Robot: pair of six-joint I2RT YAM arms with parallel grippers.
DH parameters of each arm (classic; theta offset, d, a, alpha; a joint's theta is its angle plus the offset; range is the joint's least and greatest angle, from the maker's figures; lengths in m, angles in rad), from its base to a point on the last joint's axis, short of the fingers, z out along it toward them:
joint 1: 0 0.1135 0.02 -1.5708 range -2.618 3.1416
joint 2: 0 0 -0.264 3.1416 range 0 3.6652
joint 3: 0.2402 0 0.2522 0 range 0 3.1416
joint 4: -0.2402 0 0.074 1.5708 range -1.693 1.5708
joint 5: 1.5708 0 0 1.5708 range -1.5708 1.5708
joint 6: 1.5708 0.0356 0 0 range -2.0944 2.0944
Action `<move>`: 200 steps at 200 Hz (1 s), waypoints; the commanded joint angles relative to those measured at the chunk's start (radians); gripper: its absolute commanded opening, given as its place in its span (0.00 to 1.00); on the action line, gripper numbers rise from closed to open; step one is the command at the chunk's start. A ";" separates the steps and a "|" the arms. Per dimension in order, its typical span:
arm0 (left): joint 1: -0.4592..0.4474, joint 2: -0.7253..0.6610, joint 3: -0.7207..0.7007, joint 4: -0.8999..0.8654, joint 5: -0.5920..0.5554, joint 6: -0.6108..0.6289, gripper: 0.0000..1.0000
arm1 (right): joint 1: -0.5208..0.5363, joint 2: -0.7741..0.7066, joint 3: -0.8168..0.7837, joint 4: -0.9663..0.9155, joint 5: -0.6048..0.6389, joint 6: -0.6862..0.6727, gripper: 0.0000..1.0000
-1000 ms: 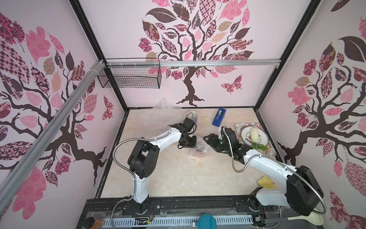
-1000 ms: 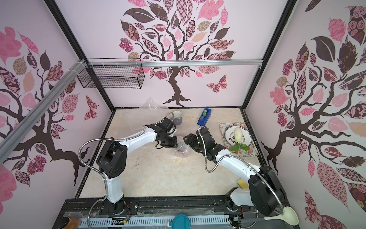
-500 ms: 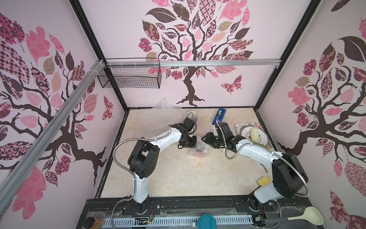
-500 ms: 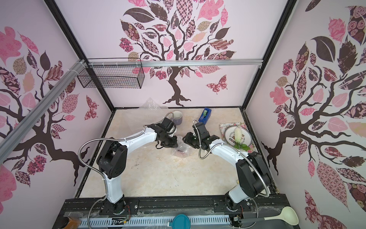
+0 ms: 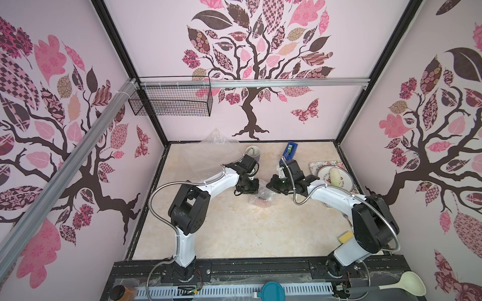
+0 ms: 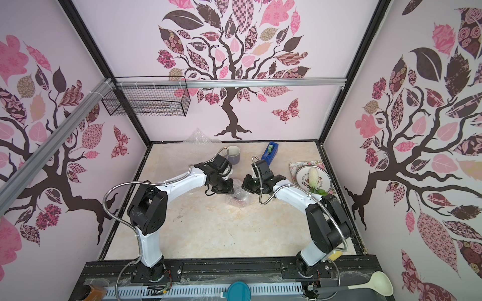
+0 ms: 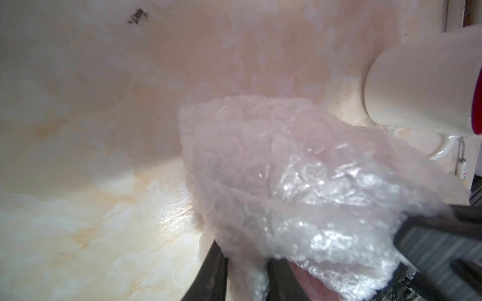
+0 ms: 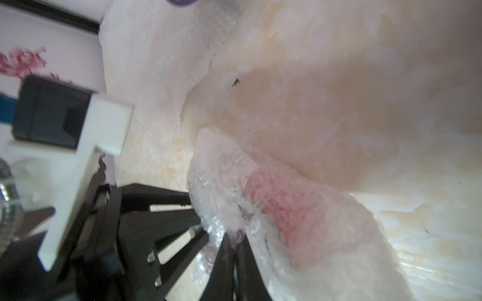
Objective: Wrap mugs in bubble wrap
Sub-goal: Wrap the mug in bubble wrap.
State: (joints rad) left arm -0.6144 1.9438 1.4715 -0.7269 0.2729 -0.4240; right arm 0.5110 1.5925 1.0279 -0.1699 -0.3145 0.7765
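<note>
Marble-patterned tabletop [image 5: 234,234] fills your workspace, and near its middle the red mug [image 8: 268,206] sits bundled in bubble wrap [image 5: 260,200]. Your left gripper [image 7: 245,258] is at one side of that mug, its fingers clamped on a fold of the wrap. Your right gripper [image 8: 233,239] is at the opposite side, fingers pressed together on the wrap's edge. Behind the mug, toward the back wall, stands the lavender mug [image 5: 255,154].

Wrapped mug [image 5: 260,200] mid-table [image 5: 234,234]; bare mug [image 5: 254,153], tape dispenser [image 5: 289,151] behind.
</note>
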 commanded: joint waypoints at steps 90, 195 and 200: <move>0.004 -0.127 -0.054 -0.009 -0.015 -0.077 0.51 | 0.001 -0.095 -0.059 -0.048 -0.028 0.107 0.00; 0.025 -0.061 0.009 -0.007 0.023 -0.006 0.59 | 0.001 -0.046 -0.057 -0.178 0.009 0.056 0.00; 0.025 -0.052 0.018 -0.008 0.027 0.002 0.59 | 0.000 -0.043 -0.057 -0.180 0.006 0.053 0.00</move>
State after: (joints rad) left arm -0.5888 1.8507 1.4384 -0.7288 0.2768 -0.4751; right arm 0.5110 1.5337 0.9558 -0.2729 -0.3187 0.8520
